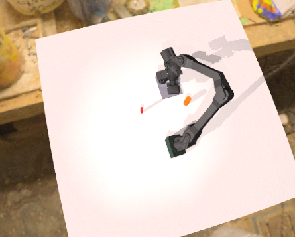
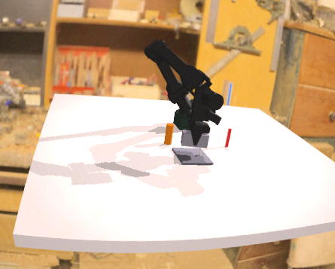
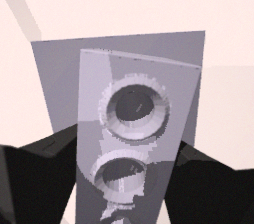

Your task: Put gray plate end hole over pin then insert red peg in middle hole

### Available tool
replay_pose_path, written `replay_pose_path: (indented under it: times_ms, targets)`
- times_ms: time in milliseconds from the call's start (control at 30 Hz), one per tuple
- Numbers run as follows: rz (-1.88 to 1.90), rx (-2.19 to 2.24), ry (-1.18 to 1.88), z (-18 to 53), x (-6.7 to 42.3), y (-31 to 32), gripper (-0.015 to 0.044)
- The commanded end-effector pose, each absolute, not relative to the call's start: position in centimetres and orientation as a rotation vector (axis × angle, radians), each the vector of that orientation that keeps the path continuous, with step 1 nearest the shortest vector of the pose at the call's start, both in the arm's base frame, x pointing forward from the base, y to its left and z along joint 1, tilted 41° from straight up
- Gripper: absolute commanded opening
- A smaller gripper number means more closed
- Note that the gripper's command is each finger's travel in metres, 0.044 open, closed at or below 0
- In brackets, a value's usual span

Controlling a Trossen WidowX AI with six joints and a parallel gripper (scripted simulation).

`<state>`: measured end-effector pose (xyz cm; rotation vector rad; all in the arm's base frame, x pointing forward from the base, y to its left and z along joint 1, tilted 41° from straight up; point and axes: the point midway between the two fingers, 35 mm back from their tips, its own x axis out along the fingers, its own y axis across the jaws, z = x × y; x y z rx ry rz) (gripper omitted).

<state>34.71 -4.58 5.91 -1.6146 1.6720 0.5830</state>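
My gripper (image 1: 172, 89) (image 2: 197, 133) (image 3: 122, 130) is shut on the gray plate (image 2: 189, 139) (image 3: 93, 90) and holds it just above the flat gray base (image 1: 160, 91) (image 2: 193, 157) (image 3: 55, 80). In the wrist view the plate runs away from the fingers, with two of its round holes showing and the base behind it. I cannot clearly make out the pin. The thin red peg (image 1: 141, 109) (image 2: 228, 137) stands upright on the table, apart from the base.
An orange cylinder (image 1: 187, 100) (image 2: 169, 133) stands upright close beside the base. The arm's dark green mount (image 1: 175, 147) (image 2: 181, 119) sits on the white table (image 1: 89, 169) (image 2: 101, 207). Workshop shelves and clutter lie beyond the table's edges.
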Motion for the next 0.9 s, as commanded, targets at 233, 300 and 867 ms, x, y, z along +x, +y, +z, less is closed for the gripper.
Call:
replay_pose_path:
  times_ms: [233, 300, 867]
  targets:
    - [0.590, -1.620, 1.682, 4.8, 34.5, -5.5, 0.0000]
    - [0.590, -1.620, 1.682, 4.6, 34.5, -5.7, 0.0000]
    - [0.583, -1.614, 1.676, 3.8, 34.8, -6.5, 0.0000]
